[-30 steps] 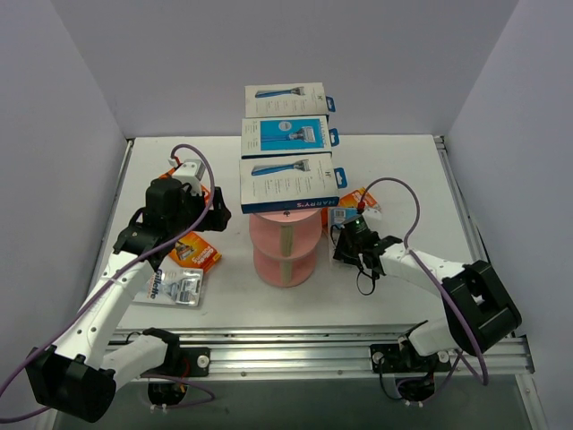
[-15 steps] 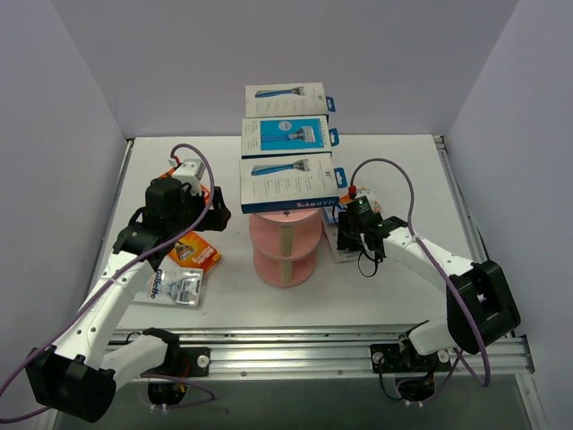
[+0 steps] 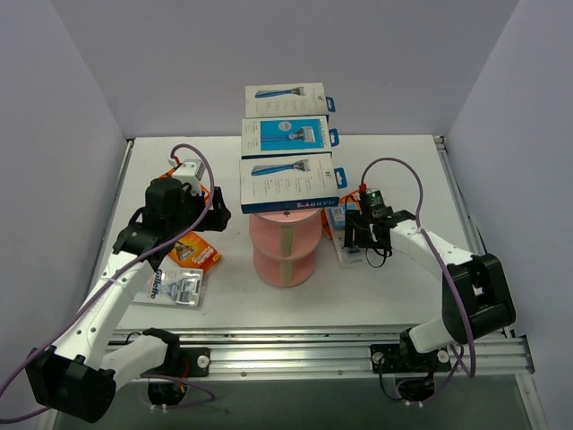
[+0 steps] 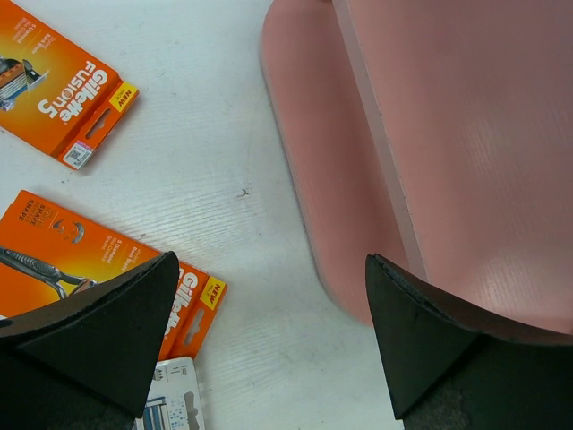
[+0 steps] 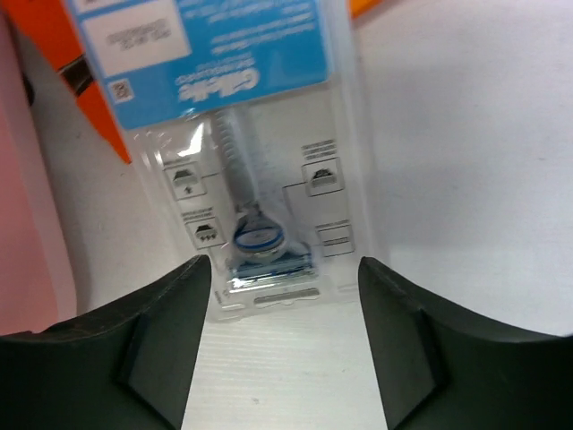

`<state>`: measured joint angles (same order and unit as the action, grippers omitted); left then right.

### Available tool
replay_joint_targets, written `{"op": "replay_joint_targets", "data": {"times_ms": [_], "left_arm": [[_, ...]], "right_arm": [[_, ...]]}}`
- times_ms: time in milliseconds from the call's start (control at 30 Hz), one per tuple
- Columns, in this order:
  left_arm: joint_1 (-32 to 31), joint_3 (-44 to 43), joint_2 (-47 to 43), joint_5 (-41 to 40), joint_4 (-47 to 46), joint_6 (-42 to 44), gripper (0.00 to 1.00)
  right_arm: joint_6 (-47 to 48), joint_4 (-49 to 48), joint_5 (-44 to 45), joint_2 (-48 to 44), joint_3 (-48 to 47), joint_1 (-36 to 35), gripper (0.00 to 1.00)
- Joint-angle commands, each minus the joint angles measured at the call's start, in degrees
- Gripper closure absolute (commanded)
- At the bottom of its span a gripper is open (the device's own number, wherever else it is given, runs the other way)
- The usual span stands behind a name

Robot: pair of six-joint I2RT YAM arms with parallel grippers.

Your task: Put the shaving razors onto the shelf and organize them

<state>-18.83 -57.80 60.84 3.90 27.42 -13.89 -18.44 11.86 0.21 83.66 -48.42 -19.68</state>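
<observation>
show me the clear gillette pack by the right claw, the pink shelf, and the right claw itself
clear gillette pack [image 5: 238,152], right wrist view, on the razor handle
pink shelf [image 3: 265,235], top view, on a lower round tier's wall
right claw [image 5: 282,269], right wrist view, midway between its fingertips

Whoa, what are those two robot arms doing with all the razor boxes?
They are tidying razor packs onto the pink shelf. Three razor boxes already lie in a row on its top tier. The right gripper hovers open over a clear pack with a blue card, lying on the table beside the shelf, not gripping it yet. The left gripper is open too and holds nothing, above the orange packs on the other side.
</observation>
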Motion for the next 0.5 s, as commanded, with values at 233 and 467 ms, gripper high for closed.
{"op": "replay_joint_targets", "data": {"times_ms": [233, 467], "left_arm": [[-0.33, -2.84, 0.33, 0.32, -0.52, 0.62, 0.06], [-0.42, -2.84, 0.42, 0.58, -0.52, 0.53, 0.06]], "right_arm": [[-5.63, 3.0, 2.61, -6.66, -0.18, 7.37, 0.32], [-22.94, -3.32, -2.48, -14.56, 8.94, 7.29, 0.39]]}}
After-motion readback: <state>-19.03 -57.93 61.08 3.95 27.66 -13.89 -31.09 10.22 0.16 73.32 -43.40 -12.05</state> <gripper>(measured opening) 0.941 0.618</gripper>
